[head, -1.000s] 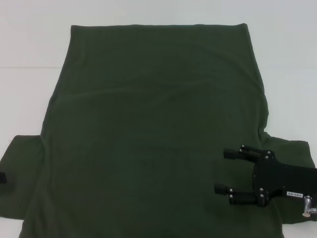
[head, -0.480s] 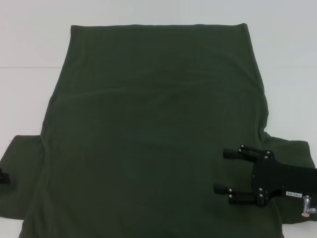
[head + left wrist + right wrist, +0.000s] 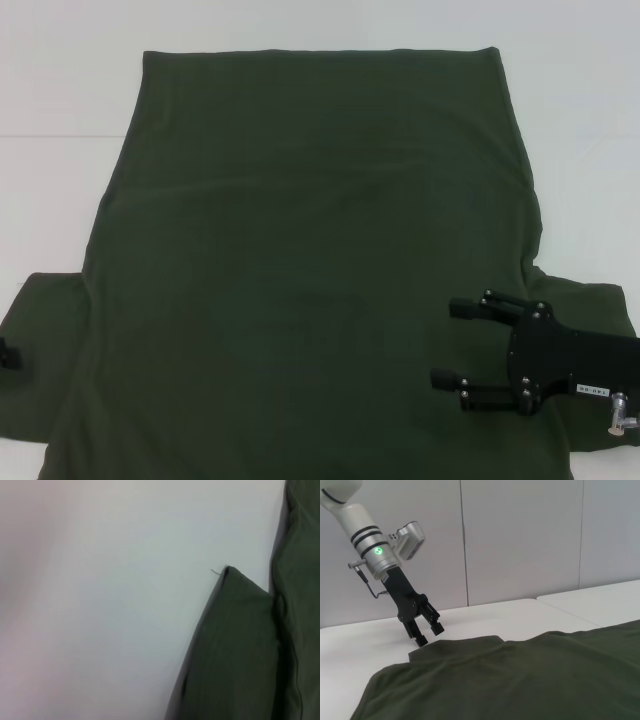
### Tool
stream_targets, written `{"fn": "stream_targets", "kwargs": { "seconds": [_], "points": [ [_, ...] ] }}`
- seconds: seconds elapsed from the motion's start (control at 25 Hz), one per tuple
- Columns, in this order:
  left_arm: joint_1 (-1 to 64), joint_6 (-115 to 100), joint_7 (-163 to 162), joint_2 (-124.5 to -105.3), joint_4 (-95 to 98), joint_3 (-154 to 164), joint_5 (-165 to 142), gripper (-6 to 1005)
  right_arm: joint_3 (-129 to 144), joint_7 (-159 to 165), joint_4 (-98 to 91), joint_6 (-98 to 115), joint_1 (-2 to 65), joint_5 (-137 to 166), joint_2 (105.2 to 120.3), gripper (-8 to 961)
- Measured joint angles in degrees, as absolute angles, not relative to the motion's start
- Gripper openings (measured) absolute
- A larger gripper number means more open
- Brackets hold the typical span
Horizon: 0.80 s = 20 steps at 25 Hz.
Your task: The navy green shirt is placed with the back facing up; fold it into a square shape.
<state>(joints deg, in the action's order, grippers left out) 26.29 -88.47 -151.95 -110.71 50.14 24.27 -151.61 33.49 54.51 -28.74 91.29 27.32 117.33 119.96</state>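
The navy green shirt (image 3: 310, 260) lies flat with its plain back up and covers most of the white table (image 3: 60, 100). My right gripper (image 3: 447, 343) hovers open over the shirt's near right part, beside the right sleeve (image 3: 590, 310), fingers pointing inward. My left gripper (image 3: 6, 353) barely shows at the picture's left edge by the left sleeve (image 3: 45, 350). In the right wrist view the left gripper (image 3: 430, 634) hangs open just above the sleeve's outer corner (image 3: 420, 654), holding nothing. The left wrist view shows that sleeve (image 3: 235, 650) on bare table.
White table surface (image 3: 100, 605) lies bare outside the left sleeve and beyond the shirt's far hem (image 3: 320, 52). A grey panelled wall (image 3: 520, 535) stands behind the table.
The left gripper has slid a little further into the head view. The right gripper and the shirt have stayed put.
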Motion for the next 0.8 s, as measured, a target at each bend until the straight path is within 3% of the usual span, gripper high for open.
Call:
{"fn": "stream_targets", "kwargs": {
  "seconds": [0.8],
  "points": [
    [27.06, -87.95, -151.72, -110.73, 47.91, 25.22, -151.05, 939, 33.48, 54.54, -28.74, 91.32, 27.42, 117.33, 119.95, 916]
  ]
}}
